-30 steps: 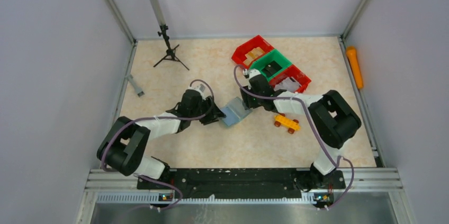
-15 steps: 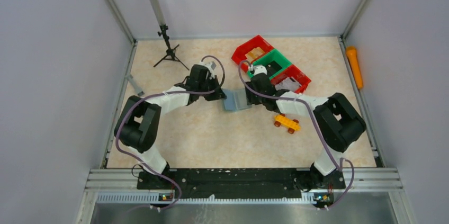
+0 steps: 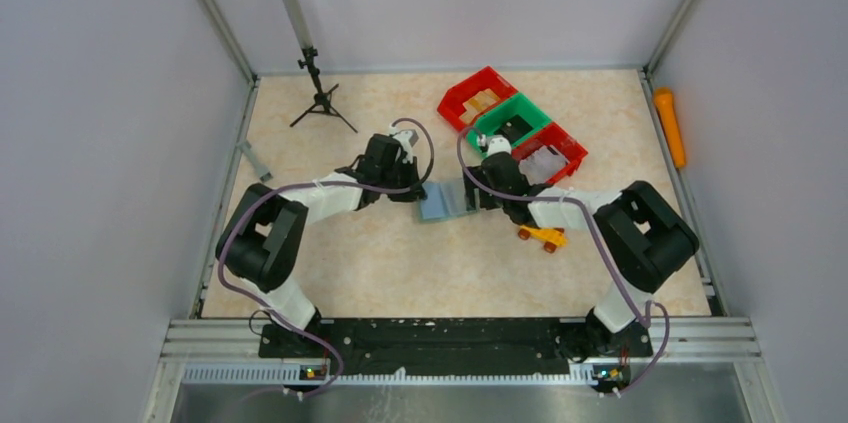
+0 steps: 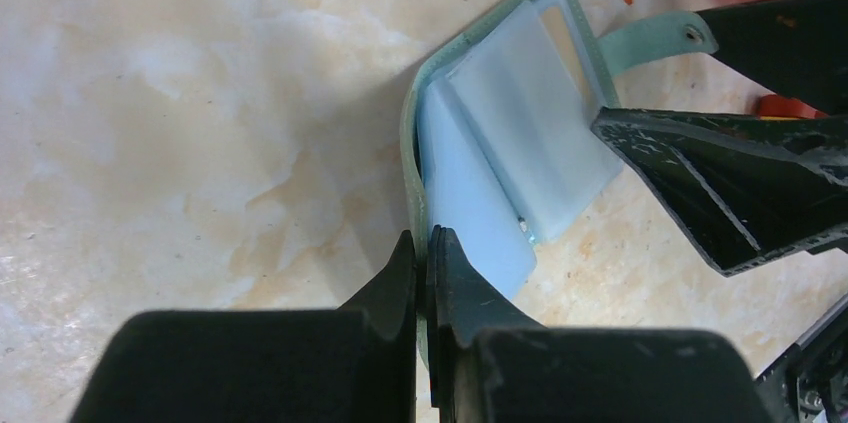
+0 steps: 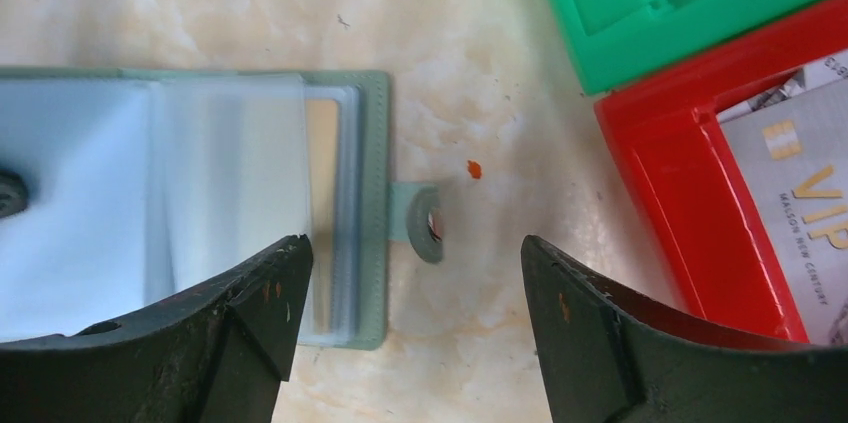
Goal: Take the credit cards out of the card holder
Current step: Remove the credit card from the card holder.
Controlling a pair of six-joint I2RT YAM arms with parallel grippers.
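Grey-green, the holder (image 3: 443, 201) is laid open on the table (image 3: 380, 263) between both grippers. Its edge is pinched by the left gripper (image 4: 425, 248), whose jaws are closed on it. The right gripper (image 5: 412, 253) is spread wide over the tab (image 5: 425, 223) edge, with nothing gripped. A tan card (image 5: 322, 183) is seen inside a clear sleeve (image 5: 230, 173).

A robotics lab test cell is indicated: a marbled worktop (image 3: 380, 273) is enclosed by plain grey panels (image 3: 100, 143) on aluminium framing (image 3: 220, 23), a black mounting rail (image 3: 450, 335) being bolted along the worktop's near edge.
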